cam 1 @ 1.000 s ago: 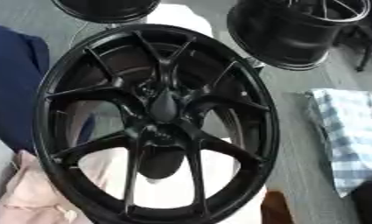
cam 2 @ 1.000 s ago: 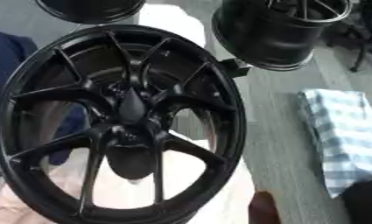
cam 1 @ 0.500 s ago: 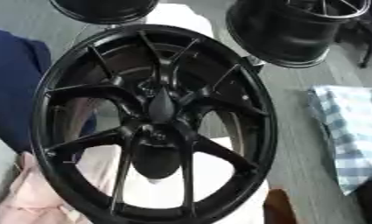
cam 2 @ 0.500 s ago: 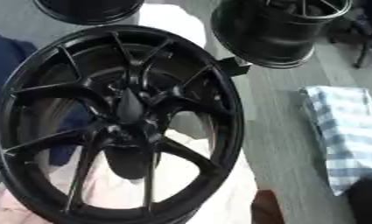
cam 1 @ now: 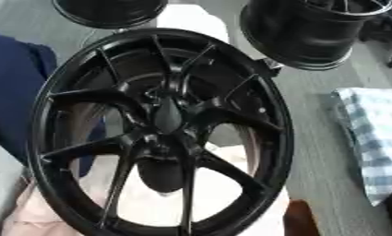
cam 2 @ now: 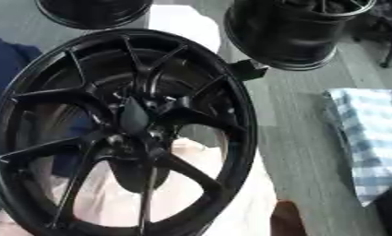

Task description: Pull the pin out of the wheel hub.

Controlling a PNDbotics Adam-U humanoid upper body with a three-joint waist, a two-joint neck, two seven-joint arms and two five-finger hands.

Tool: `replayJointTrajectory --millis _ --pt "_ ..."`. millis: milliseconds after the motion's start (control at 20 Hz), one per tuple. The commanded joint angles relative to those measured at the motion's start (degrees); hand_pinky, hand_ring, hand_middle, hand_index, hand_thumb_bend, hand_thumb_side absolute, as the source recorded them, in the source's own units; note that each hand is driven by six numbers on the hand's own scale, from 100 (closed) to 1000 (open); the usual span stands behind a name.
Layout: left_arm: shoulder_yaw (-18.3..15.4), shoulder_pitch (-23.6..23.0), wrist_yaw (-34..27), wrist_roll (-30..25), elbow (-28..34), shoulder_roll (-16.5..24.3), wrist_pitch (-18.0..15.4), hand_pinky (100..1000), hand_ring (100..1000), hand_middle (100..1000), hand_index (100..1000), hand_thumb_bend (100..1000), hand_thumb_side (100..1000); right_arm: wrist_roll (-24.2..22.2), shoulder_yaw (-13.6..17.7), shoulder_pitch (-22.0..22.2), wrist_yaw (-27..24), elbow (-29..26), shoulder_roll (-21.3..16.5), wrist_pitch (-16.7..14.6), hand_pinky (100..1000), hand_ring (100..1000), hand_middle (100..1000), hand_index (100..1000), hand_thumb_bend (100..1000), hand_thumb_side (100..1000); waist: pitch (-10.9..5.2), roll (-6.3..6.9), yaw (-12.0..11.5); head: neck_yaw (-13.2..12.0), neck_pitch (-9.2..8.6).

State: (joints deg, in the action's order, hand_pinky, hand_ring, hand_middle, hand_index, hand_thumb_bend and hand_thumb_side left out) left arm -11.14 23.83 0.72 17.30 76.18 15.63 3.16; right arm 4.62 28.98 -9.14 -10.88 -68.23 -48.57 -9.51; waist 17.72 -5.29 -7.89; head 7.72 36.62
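The black wheel has turned clockwise since earlier (and the camera shifted slightly). Black wheel point(cam 1: 163, 131) lies face up, filling the middle; checked cloth point(cam 1: 375, 138) lies right. Pin indistinguishable; hands unseen, state unknown.

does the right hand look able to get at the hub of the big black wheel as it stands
Probably yes: the wheel faces the camera and nothing lies in front of its hub. But neither hand shows in either view, so I cannot tell where the right hand would start from.
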Motion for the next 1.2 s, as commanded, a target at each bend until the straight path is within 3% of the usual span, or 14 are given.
replayJointTrajectory --millis 50,150,250,350,500,550,600,650,800,850,1050,1200 --pt "-0.26 0.78 -0.09 0.17 0.6 0.98 -0.05 610 601 526 709 100 926 3.05 2.73 2.89 3.16 -2.26 2.38 1.73 764 815 722 765 596 250 -0.96 0.1 -0.05 0.55 -0.71" --pt "-0.07 0.73 -0.02 0.01 0.56 0.86 -0.04 610 601 526 709 100 926 4.91 3.94 5.92 5.02 -3.7 5.41 3.4 768 844 773 812 441 420 -1.17 0.14 -0.33 1.3 -0.63" --pt "0.13 0.7 0.05 -0.18 0.53 0.66 -0.03 610 601 526 709 100 926 6.69 5.13 8.81 6.8 -5.91 8.3 5.09 766 850 796 829 361 567 -1.39 0.18 -0.77 2.05 -0.53" --pt "0.39 0.68 0.15 -0.41 0.53 0.44 -0.01 610 601 526 708 100 926 8.49 5.91 11.74 8.6 -8.67 11.23 6.2 764 849 794 828 342 594 -1.66 0.16 -1.33 2.76 -0.32" --pt "0.71 0.64 0.35 -0.73 0.53 0.28 0.02 610 601 526 709 100 926 11.29 6.26 13.4 11.38 -13.17 15.78 6.81 746 818 742 784 348 459 -1.92 0.0 -1.96 3.51 -0.08" --pt "0.79 0.65 0.42 -0.81 0.53 0.27 0.02 610 601 526 708 100 925 12.27 5.97 13.0 11.95 -14.76 17.37 6.8 728 783 660 739 362 365 -1.95 -0.08 -2.12 3.69 -0.03" --pt "0.86 0.68 0.48 -0.89 0.54 0.26 0.03 610 601 526 708 100 925 13.24 5.42 12.46 11.97 -16.33 18.94 6.62 717 764 624 716 446 307 -1.98 -0.16 -2.28 3.87 0.03" --pt "0.93 0.71 0.54 -0.97 0.55 0.26 0.03 610 601 526 708 100 925 14.22 4.67 12.03 11.82 -17.92 20.51 6.42 715 761 621 713 368 286 -2.0 -0.25 -2.42 4.02 0.08" --pt "1.0 0.78 0.65 -1.09 0.58 0.26 0.05 610 601 526 708 100 925 17.16 3.09 12.23 12.55 -22.7 23.14 7.9 715 761 621 713 368 286 -1.98 -0.36 -2.58 4.18 0.08" --pt "1.16 0.76 0.65 -1.21 0.57 0.04 0.06 610 601 525 708 100 924 18.13 2.45 12.12 12.69 -24.29 23.84 8.42 687 727 577 680 300 223 -2.16 -0.18 -2.9 4.76 0.22" --pt "1.79 1.03 0.85 -1.8 0.78 -0.93 0.01 610 600 525 708 100 923 21.81 -2.73 7.4 9.95 -29.23 28.9 10.08 681 720 571 676 278 263 -2.16 0.11 -4.47 6.36 -0.03" --pt "1.73 1.04 0.85 -1.72 0.97 -1.11 -0.03 610 598 523 707 100 921 24.5 -7.06 3.09 7.31 -28.27 32.01 10.36 678 715 569 679 258 309 -1.95 0.39 -4.46 6.38 -0.31"
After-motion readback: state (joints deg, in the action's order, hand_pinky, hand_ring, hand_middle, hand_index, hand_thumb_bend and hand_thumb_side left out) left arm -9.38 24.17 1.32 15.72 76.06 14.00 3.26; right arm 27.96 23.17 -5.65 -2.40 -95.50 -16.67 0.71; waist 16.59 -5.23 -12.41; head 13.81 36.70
